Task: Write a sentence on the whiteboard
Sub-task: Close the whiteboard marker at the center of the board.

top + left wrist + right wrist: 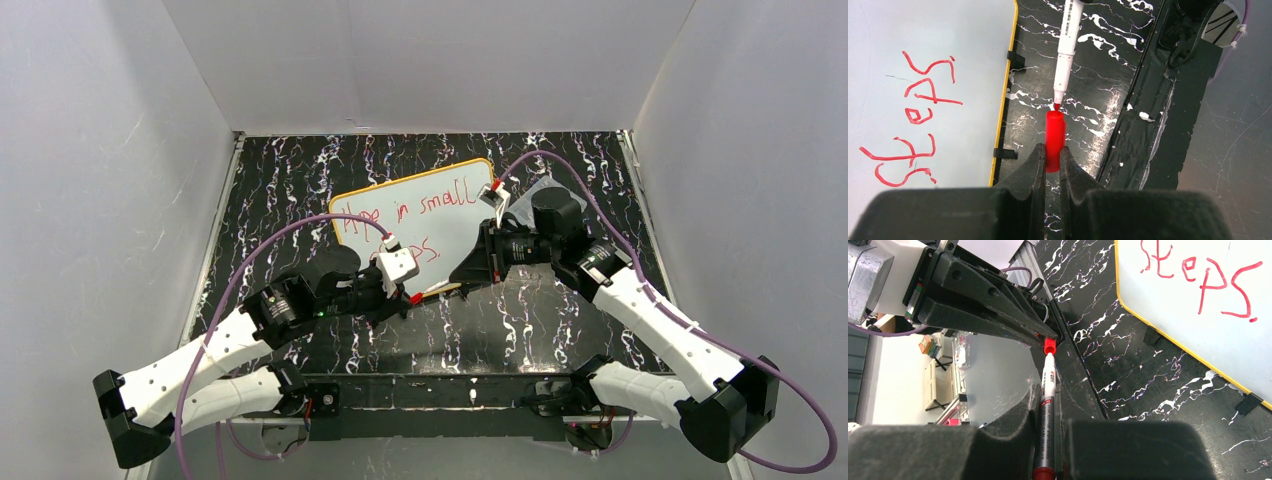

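Black left gripper (pixel 1050 150) is squeezed tight on a small red plastic cap (pixel 1054 135). Just ahead, the right gripper (pixel 1047 407) is clamped on a thin white marker pen (pixel 1067 55), whose red tip seems to touch the cap's mouth. On the left in the left wrist view lies the flat white whiteboard (pixel 963 30), and its red handwritten sentence (pixel 430 203) looks finished. So this is the capping step. Next, keep both straight and push them together.

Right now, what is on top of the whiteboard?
On the whiteboard is the sentence in red: "Hope in small" above "steps." In the top view the left arm covers the start of "steps"; the left wrist view shows it whole.
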Robot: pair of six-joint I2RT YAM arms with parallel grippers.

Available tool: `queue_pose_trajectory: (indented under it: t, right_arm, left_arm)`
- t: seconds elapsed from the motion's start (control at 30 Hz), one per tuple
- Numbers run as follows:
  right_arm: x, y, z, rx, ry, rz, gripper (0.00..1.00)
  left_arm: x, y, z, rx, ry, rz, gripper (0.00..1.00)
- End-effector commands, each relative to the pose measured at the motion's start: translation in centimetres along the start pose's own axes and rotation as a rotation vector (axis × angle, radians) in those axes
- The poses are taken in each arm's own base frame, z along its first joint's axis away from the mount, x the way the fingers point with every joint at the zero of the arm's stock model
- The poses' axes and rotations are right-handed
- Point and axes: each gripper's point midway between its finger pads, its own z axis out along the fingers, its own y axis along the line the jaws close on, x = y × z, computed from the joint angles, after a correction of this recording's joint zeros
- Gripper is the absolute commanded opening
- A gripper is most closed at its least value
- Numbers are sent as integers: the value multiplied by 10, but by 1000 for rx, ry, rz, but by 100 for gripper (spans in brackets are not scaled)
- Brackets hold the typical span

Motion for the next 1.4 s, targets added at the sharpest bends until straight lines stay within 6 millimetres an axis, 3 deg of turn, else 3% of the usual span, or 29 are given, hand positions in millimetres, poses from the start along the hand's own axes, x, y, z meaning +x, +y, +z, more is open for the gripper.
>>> queue_pose_trajectory:
  t: [0.0, 0.73, 1.37]
  right_arm:
    - [-3, 6, 2, -41, -5, -35, 1]
    - [9, 8, 13, -82, 46, -24, 1]
    - [28, 16, 24, -153, 97, -4, 1]
  left_arm:
    - [-3, -1, 0, 13, -18, 7, 0]
    - [-8, -9, 1, 57, -43, 18, 0]
    - [-34, -14, 7, 100, -130, 36, 0]
